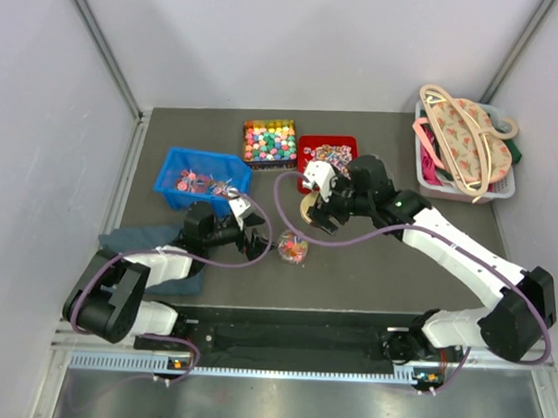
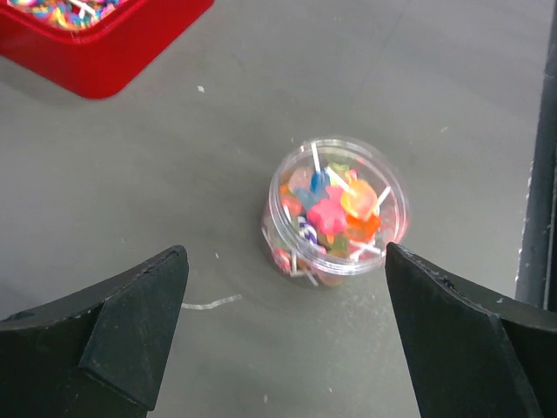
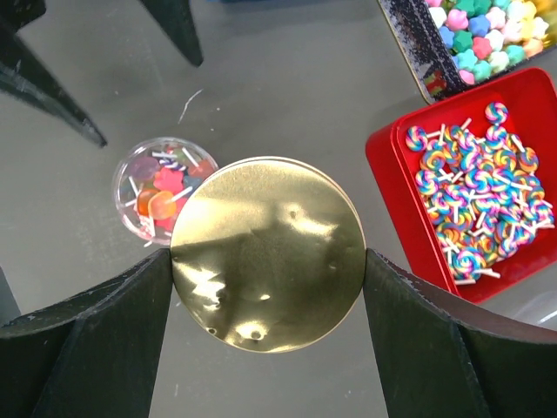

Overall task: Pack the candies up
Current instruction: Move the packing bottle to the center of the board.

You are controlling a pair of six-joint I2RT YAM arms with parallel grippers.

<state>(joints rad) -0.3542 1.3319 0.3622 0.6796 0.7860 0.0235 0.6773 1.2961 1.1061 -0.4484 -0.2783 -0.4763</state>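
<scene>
A gold lid point(image 1: 308, 205) is held in the right gripper point(image 1: 312, 211) at centre frame; a jar point(image 1: 292, 257) of candies point(image 1: 292, 248) is seen just below-left.

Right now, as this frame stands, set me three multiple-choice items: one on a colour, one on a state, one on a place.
1. The round lid is: A gold; B green; C black.
2. The right pincer is: A open, empty; B shut on the lid; C out of view.
3. The clear jar of candies stands: A on the lid; B on the table before the left pincer; C in the right pincer.
A, it shines gold; B, both fingers press its rim; B, bare table surrounds it.
</scene>
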